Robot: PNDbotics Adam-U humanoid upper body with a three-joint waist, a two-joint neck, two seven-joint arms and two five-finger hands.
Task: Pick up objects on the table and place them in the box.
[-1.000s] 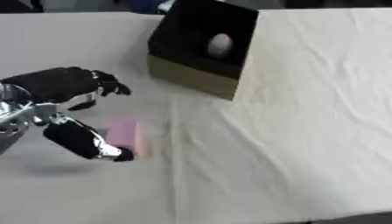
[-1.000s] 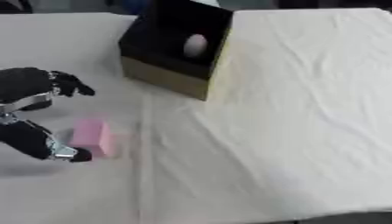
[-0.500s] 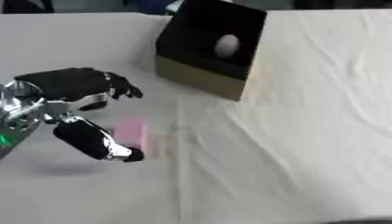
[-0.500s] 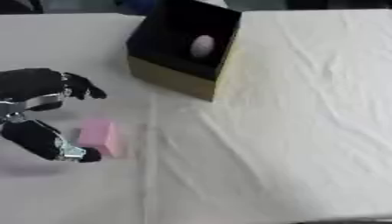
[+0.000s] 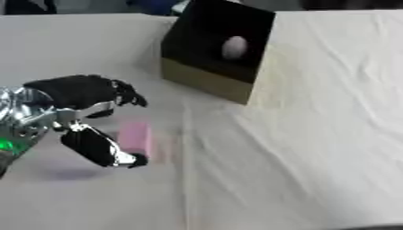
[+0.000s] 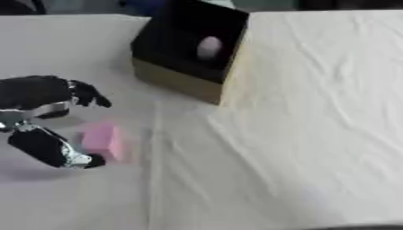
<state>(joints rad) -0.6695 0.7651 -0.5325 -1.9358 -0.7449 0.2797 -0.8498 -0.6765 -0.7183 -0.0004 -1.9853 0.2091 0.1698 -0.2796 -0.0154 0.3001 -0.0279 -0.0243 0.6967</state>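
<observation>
Left eye view shows the pink block [image 5: 135, 137] lying flat on the table [image 5: 315, 148], left of centre and well short of the box [image 5: 217, 49]. Compared with a second ago, the block sits in the same spot on the cloth (the whole picture has shifted a little, which reads as the head moving, not the block). The left robot hand [image 5: 82, 114] has barely moved either: its thumb [image 5: 102, 150] is still by the block's near lower corner, and the dark fingers [image 5: 126, 92] stay above and beyond the block, much as before.

For the task that suggests the grasp is being set up, not yet made. The block is not lifted, and nothing shows it pinched.

The robot hand is spread wide, fingers and thumb apart, with the block between them. The thumb tip looks to be just beside or touching the block's lower left corner; I cannot tell which. The fingers hang above the table, apart from the block.

In the box, which stands tilted open toward the camera at the far side, a pale egg-shaped thing [image 5: 234, 47] already rests. The right robot hand shows in neither view.
</observation>
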